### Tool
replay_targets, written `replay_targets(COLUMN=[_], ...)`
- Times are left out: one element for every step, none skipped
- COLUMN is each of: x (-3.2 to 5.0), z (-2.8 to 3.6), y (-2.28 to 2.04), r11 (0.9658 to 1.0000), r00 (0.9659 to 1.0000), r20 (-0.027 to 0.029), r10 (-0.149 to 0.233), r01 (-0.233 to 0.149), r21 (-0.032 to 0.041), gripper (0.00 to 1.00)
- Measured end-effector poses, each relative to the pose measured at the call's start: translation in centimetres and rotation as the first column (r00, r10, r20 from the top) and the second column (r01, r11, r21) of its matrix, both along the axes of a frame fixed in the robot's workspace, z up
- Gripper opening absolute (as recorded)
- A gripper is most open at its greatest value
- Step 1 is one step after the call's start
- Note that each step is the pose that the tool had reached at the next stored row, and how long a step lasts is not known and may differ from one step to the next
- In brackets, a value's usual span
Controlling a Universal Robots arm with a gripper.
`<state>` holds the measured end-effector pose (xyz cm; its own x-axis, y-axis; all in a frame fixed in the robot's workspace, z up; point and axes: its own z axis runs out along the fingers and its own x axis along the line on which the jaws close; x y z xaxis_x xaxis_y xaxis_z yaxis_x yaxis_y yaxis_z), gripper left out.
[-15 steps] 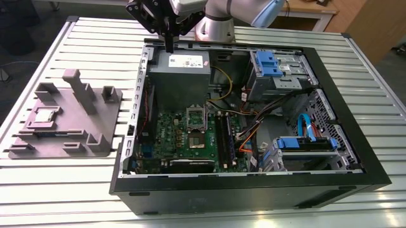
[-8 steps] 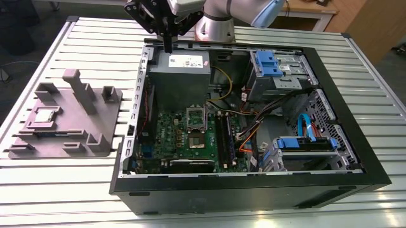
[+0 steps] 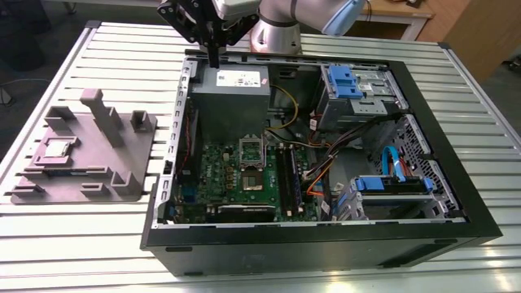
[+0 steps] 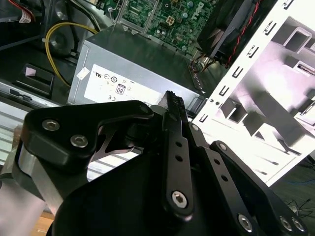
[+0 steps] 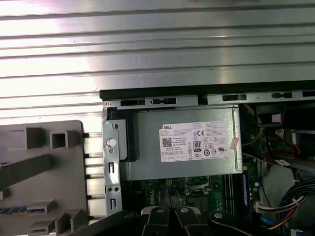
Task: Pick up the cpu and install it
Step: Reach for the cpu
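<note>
Cpu (image 3: 58, 148) sits faint on fixture (image 3: 91, 166), end effector (image 3: 213, 61) well apart.

Looks like a robotics lab or test cell. Slatted aluminium bench (image 3: 73, 244), with a robot arm (image 3: 281, 27) standing at its 12 o'clock edge. An opened PC tower (image 3: 326, 253) sits mid-bench, and a grey fixture plate (image 3: 97, 162) lies at the tower's 9 o'clock. Wooden furniture (image 3: 476, 36) stands behind at 1 o'clock.
</note>
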<state>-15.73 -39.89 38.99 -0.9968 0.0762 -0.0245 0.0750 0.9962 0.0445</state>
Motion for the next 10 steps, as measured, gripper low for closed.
replay_targets(x=[-0.02,-0.05,-0.08,-0.11,-0.15,-0.18,-0.2,-0.23,-0.26,-0.29], z=[0.0,0.0,0.0,0.0,0.0,0.0,0.0,0.0,0.0,0.0], y=[0.0,0.0,0.0,0.0,0.0,0.0,0.0,0.0,0.0,0.0], r11=[1.0,1.0,1.0,1.0,1.0,1.0,1.0,1.0,1.0,1.0], r00=[1.0,1.0,1.0,1.0,1.0,1.0,1.0,1.0,1.0,1.0], r20=[0.0,0.0,-0.0001,0.0,0.0,0.0,0.0,0.0,0.0,0.0], r10=[0.0,0.0,0.0,0.0,0.0,0.0,0.0,0.0,0.0,0.0], r01=[0.0,0.0,0.0,0.0,0.0,0.0,0.0,0.0,0.0,0.0], r21=[0.0,0.0,-0.0001,0.0,0.0,0.0,0.0,-0.0001,0.0,0.0], gripper=[0.1,0.1,0.1,0.1,0.1,0.1,0.1,0.1,0.1,0.1])
